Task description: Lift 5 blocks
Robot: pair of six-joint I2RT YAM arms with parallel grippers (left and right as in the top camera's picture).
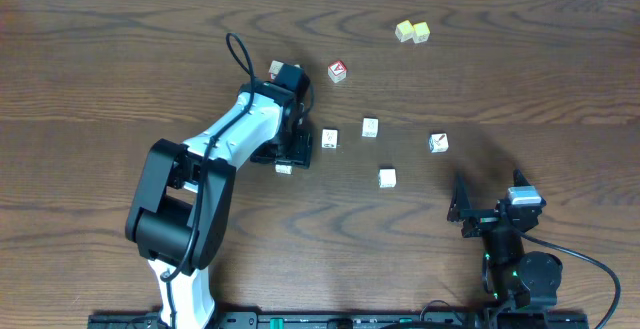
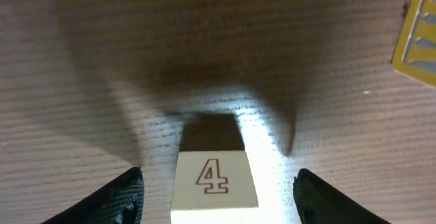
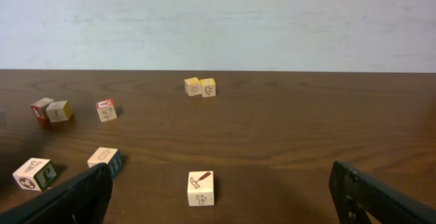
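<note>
Showing cubic block (image 2: 214, 183), without long axis, flat on tabletop (image 2: 204, 47), numeral 4 pointing away from wrist, untouched between parted jaws of left end effector (image 2: 219, 190); four other blocks (image 1: 330, 138) (image 1: 370, 127) (image 1: 438, 143) (image 1: 387, 177) mid-tabletop; right end effector (image 3: 219, 197) wide open, empty.

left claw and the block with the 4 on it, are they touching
Apart. The left wrist view shows the block marked 4 sitting between the open fingers of the left claw, with bare table visible on both sides of it.
</note>
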